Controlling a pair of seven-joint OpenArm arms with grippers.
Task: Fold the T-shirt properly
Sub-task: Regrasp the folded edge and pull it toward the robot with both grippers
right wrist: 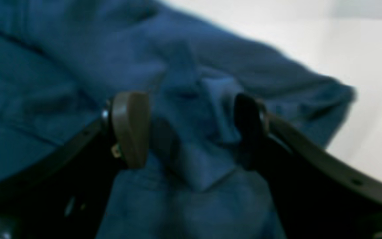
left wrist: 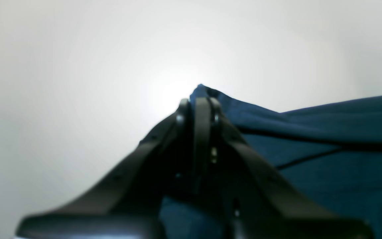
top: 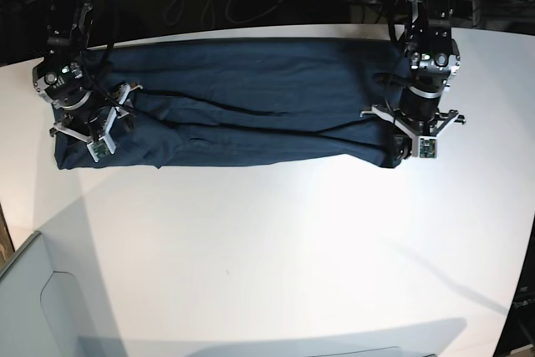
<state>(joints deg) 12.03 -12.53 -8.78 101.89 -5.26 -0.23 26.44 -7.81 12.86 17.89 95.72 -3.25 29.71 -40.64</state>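
The left gripper (left wrist: pixel 199 103) pinched the shirt (top: pixel 251 98) at 3 o'clock; the right gripper (right wrist: pixel 191 126), at 9 o'clock, was spread, so an uneven lift might skew the fold.

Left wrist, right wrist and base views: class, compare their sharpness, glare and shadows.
Left wrist view: bright glare washes out the table beyond the left gripper, which is soft-edged. Right wrist view: blurriest, T-shirt folds and the right gripper smeared. Base view: sharpest, with dim corners and long arm shadows on the white table.

No readable text — labels, numbers, none
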